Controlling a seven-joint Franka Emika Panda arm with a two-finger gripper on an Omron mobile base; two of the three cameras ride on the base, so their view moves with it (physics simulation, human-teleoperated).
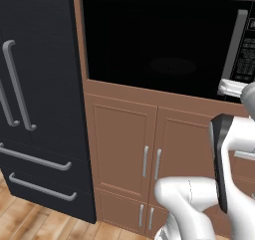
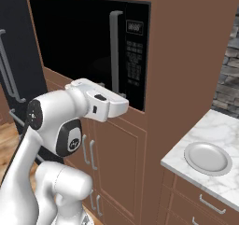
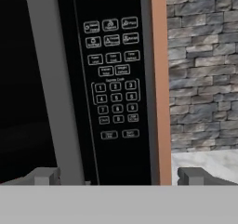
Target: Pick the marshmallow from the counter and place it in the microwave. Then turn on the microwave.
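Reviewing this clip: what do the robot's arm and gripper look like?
The arm is glossy white, built of rounded tube sections with dark grey to black bands and caps at the joints; one round cap carries small white markings. The gripper has a boxy white hand with small dark details, and two small grey block-shaped fingertips. No cables show.

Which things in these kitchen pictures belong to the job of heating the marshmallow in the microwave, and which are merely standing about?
Belonging to the job:
microwave
its keypad
its door handle
counter
gripper, open, facing the keypad

Standing about:
white plate
black fridge
lower cabinet doors
stone-brick wall
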